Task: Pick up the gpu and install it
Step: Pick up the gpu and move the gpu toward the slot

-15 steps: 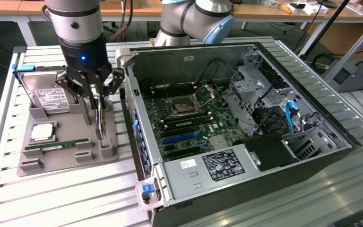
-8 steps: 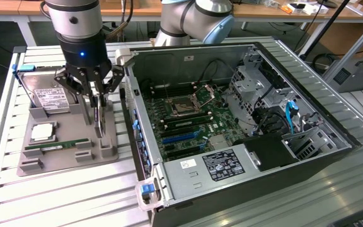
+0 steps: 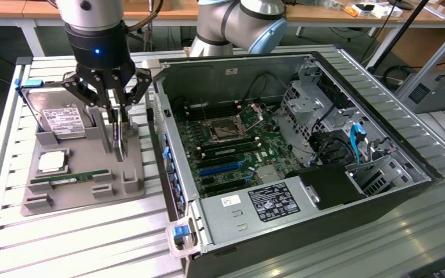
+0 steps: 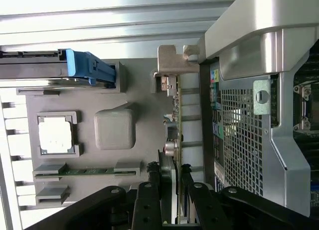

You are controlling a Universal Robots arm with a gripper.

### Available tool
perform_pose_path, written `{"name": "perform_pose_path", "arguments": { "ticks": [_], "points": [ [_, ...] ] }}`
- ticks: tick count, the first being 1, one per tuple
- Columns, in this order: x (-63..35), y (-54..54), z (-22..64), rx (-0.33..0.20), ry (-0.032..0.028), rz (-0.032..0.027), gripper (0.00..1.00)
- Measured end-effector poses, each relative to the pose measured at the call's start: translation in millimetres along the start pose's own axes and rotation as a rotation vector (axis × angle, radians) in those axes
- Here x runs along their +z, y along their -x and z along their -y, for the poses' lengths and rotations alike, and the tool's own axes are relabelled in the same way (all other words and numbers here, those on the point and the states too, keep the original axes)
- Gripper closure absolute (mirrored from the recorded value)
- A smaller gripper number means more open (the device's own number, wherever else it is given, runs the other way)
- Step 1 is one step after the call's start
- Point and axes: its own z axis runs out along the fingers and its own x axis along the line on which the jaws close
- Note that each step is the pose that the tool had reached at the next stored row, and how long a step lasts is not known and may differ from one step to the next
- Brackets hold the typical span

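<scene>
Slatted aluminium tabletop stretches across the foreground of a workbench. At the exterior view's left sits a grey parts tray. It carries a silver hard drive with a white label at its far end, a square processor chip in a pocket nearer the camera, and a narrow green RAM stick standing on its long edge nearer still. At the tray's edge closest to the computer, the robot arm's gripper hangs straight down, its black fingers clamped against both faces of the gpu. The card stands on edge, its silver bracket toward the hard-drive end of the tray; whether its lower edge touches the tray cannot be told. Just beside it, to the exterior view's right, an open black computer case lies on its side. Inside are a green motherboard with its processor socket, a grey power supply at the near end, and a metal drive cage with blue cables farther right.
</scene>
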Motion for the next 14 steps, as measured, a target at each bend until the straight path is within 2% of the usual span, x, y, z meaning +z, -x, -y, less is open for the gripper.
{"name": "perform_pose_path", "arguments": {
  "ticks": [4, 14],
  "points": [
    [-5.9, 0.2, 0.3, 0.0, -0.0001, -0.0001, 0.73],
    [-11.0, 0.3, 0.5, 0.0, 0.0, 0.0, 0.73]
  ]
}}
